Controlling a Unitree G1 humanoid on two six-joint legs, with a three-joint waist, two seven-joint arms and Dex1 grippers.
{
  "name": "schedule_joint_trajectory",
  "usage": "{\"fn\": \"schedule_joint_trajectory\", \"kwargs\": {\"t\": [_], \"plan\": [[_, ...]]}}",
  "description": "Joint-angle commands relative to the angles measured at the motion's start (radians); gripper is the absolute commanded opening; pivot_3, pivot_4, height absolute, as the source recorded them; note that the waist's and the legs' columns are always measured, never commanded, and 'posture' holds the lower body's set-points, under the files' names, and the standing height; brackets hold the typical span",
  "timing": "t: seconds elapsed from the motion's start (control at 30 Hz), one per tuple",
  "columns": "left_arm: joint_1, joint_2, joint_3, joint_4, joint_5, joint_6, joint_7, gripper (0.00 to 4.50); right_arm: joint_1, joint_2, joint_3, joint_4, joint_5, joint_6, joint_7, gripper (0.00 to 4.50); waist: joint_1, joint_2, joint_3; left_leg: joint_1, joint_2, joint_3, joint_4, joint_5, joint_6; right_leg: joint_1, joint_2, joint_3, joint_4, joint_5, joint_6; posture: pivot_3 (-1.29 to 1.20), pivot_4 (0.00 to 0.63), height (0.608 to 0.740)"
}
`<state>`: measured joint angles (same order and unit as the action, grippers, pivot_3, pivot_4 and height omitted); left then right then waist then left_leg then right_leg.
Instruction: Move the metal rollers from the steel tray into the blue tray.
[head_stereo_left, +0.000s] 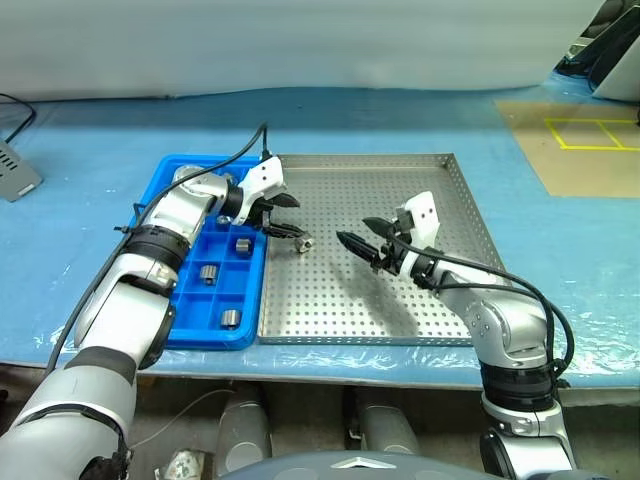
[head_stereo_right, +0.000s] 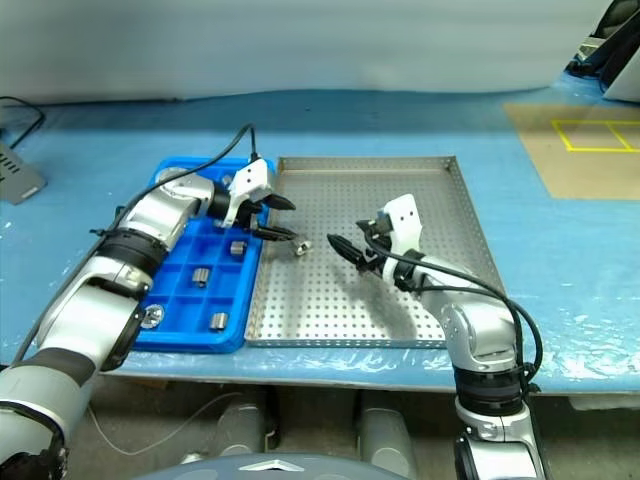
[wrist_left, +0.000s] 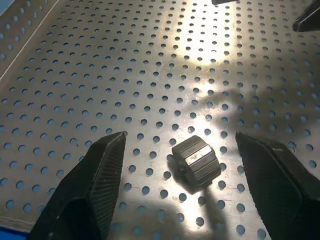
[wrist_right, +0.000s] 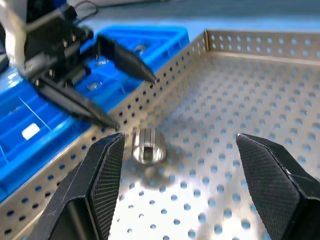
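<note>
No legible text, label, brand or number appears on any surface; the sole sign-like mark is a yellow line grid (head_stereo_left: 594, 134) on the brown sheet (head_stereo_left: 575, 165) by the bench's far right corner.

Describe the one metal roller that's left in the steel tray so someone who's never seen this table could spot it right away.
Find the large square perforated steel tray on the pale blue table covering, right of the bright blue compartmented plastic tray. Near its left rim lies one small silvery metal roller, on its side, just in front of the left arm's open black tool. The other rollers sit in blue compartments; this one rests on bare perforated metal.
</note>
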<state>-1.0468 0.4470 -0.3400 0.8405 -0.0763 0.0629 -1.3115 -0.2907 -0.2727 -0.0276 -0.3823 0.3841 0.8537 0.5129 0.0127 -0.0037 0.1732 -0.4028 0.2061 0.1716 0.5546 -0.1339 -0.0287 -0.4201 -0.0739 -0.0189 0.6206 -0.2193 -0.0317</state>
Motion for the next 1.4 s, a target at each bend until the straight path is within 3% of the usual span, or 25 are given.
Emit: {"fn": "schedule_joint_trajectory", "kwargs": {"t": [0.03,0.3,0.63,1.1,1.27,1.33,1.4], "plan": [[-0.052,-0.042,-0.015,0.097,0.053,-0.078,-0.057,3.71,0.043,-0.055,0.02,-0.056,-0.017,-0.058,0.011,3.71,0.001,0.0,0.0,0.0,0.0,0.0,0.002,-0.001,0.001,0.0,0.0,0.0,0.0,0.0,0.0,-0.45,0.15,0.74],[-0.055,-0.085,-0.027,0.161,0.135,-0.158,-0.121,3.71,0.106,-0.075,0.029,-0.094,-0.015,-0.073,-0.028,3.71,-0.002,0.0,0.0,0.0,0.001,0.001,0.007,-0.004,0.006,0.003,-0.001,0.0,0.0,0.0,0.0,-0.48,0.15,0.74],[-0.107,-0.169,-0.061,0.248,0.303,-0.097,0.13,3.71,0.085,-0.055,0.043,-0.138,0.0,-0.034,-0.088,3.71,-0.014,0.0,0.0,0.0,0.001,0.001,0.008,-0.004,0.006,0.004,-0.001,0.0,0.0,0.001,0.0,-0.5,0.15,0.74],[-0.101,-0.12,-0.098,0.266,0.388,-0.209,0.055,3.71,0.028,-0.017,0.09,-0.174,-0.001,0.039,-0.176,3.71,-0.03,0.0,0.0,0.0,0.001,0.001,0.007,-0.005,0.009,0.004,-0.001,0.0,-0.002,0.001,0.0,-0.51,0.15,0.74],[-0.109,-0.123,-0.096,0.281,0.4,-0.218,0.075,2.5,0.0,-0.001,0.099,-0.188,0.002,0.076,-0.204,3.75,-0.031,0.0,0.0,0.001,0.001,0.001,0.007,-0.005,0.008,0.004,-0.001,0.0,-0.002,0.001,0.0,-0.51,0.15,0.74],[-0.107,-0.126,-0.1,0.28,0.405,-0.23,0.076,2.5,-0.011,0.002,0.103,-0.194,0.001,0.091,-0.214,3.75,-0.031,0.0,0.0,0.003,0.001,0.002,0.007,-0.005,0.008,0.006,-0.001,0.0,-0.002,0.001,0.0,-0.51,0.15,0.74],[-0.102,-0.132,-0.092,0.277,0.393,-0.228,0.064,2.14,-0.021,0.004,0.102,-0.198,0.003,0.104,-0.22,3.75,-0.031,0.0,0.0,0.004,0.001,0.002,0.007,-0.005,0.008,0.006,-0.001,0.0,-0.002,0.001,-0.001,-0.52,0.15,0.74]]}}
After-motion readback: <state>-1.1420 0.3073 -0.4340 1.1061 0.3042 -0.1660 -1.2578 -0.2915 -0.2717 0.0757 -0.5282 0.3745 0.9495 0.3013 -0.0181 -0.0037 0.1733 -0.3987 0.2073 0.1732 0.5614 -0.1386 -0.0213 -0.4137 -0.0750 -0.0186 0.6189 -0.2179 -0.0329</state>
